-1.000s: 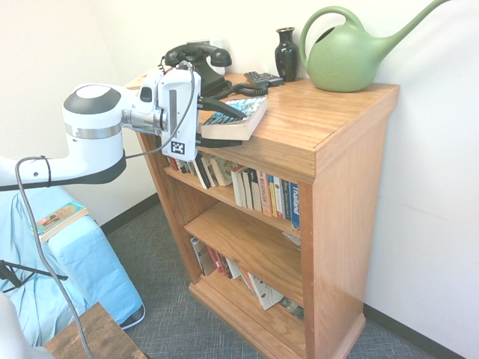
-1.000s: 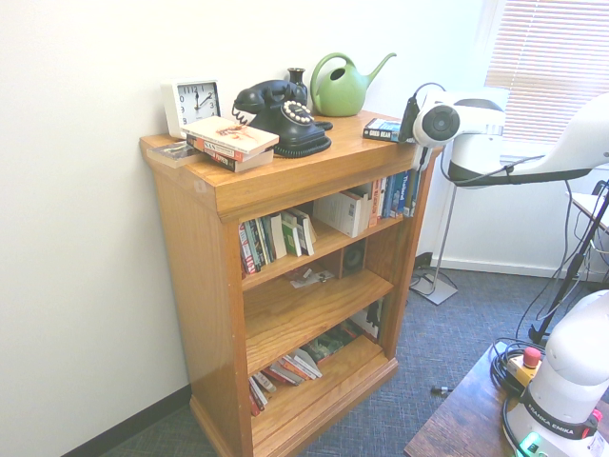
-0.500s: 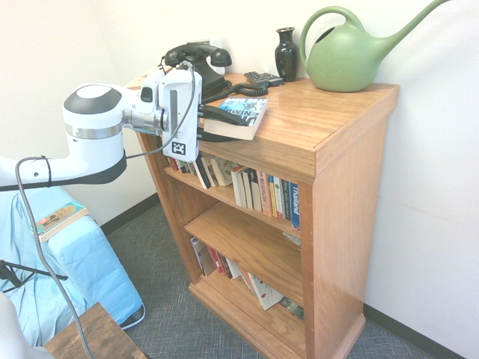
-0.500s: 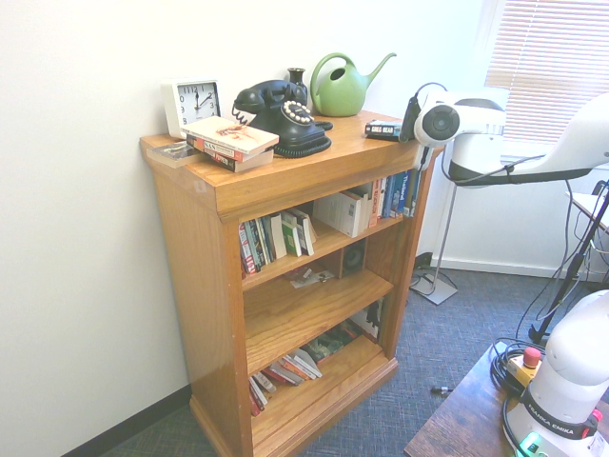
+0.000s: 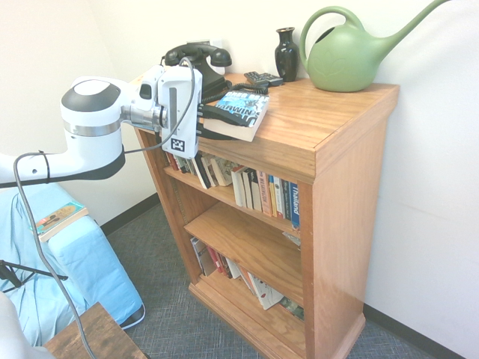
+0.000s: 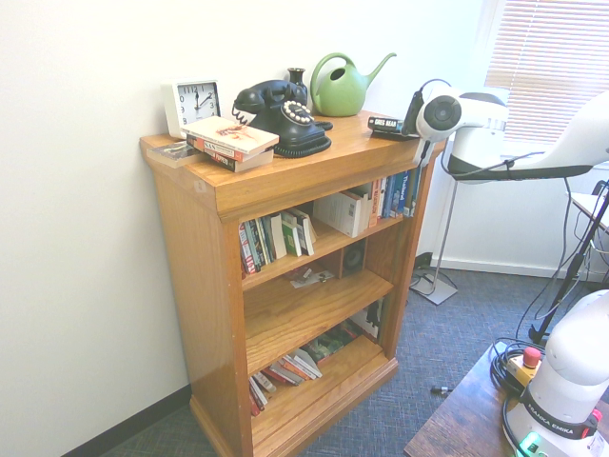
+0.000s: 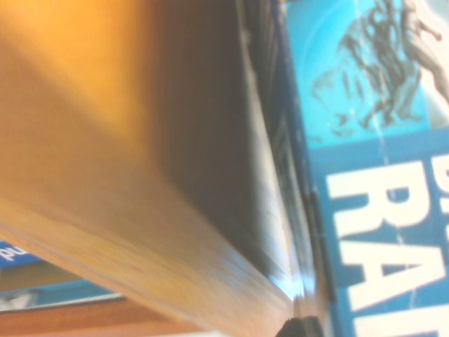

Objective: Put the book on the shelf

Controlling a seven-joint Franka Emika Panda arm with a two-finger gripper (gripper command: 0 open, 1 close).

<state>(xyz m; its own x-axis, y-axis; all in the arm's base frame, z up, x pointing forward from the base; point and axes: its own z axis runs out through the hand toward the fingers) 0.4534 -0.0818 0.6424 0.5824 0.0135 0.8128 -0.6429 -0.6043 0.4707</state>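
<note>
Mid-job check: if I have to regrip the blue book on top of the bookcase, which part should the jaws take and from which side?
Take the book by its near edge, coming in nearly level from the shelf's open front. That end overhangs the top board, so one jaw fits under and one over. The gripper seems shut on that edge now.

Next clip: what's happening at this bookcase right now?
A white robot arm has its tool shut on a thick blue paperback book, gripping it at the end that overhangs the front edge of the oak shelf's top board. The book's gripped end still sticks out past the board's edge, so it has not been put away yet. Also on the top board are a black telephone, a dark vase and a green watering can.
</note>
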